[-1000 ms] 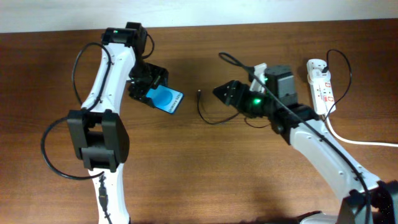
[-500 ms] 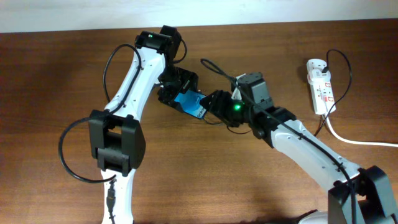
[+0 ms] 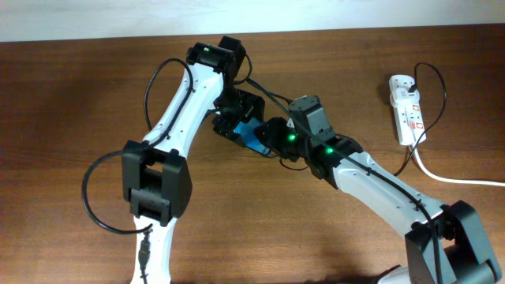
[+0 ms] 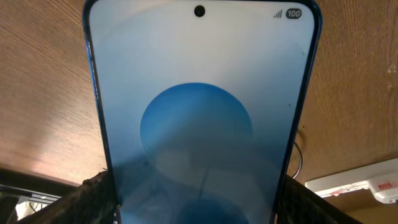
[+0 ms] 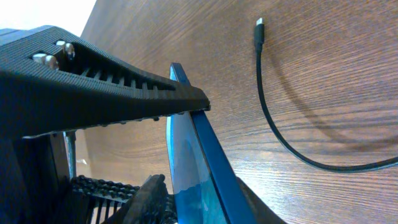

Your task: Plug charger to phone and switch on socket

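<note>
My left gripper (image 3: pixel 237 122) is shut on the phone (image 3: pixel 251 134) and holds it above the middle of the table. The phone's pale blue screen (image 4: pixel 199 93) fills the left wrist view, with a black finger (image 4: pixel 93 196) at each side edge. My right gripper (image 3: pixel 270 139) straddles the phone's thin edge (image 5: pixel 193 155). One finger (image 5: pixel 152 193) stands a sliver off the screen, the other lies behind the phone's back. The charger (image 5: pixel 273 124) lies loose on the wood beyond, its plug tip (image 5: pixel 258 23) free. The socket (image 3: pixel 406 106) lies at the far right.
The socket's thick white cord (image 3: pixel 458 180) runs off the right edge. A thin black cable (image 3: pixel 430 102) loops beside the socket. A white strip with red markings (image 4: pixel 367 183) shows low right in the left wrist view. Both arms crowd the table's middle.
The left arm carried the phone right, toward the table's middle. The right gripper moved left to meet it and its jaws narrowed around the phone's edge.
</note>
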`<act>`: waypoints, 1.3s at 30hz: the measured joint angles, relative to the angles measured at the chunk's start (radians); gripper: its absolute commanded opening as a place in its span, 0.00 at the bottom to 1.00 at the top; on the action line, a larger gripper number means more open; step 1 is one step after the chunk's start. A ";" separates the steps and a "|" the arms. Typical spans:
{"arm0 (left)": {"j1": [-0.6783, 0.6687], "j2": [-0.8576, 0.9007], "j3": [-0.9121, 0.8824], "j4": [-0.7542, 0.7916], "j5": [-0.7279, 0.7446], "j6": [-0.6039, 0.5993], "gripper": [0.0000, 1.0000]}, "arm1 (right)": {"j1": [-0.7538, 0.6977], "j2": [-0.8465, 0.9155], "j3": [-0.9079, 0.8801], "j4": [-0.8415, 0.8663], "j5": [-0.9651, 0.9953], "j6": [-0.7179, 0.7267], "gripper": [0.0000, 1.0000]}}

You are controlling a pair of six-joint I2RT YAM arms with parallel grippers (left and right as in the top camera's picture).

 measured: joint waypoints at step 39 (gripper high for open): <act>0.103 0.000 0.002 0.169 0.153 0.470 0.99 | -0.233 -0.034 0.000 -0.046 -0.107 -0.087 0.04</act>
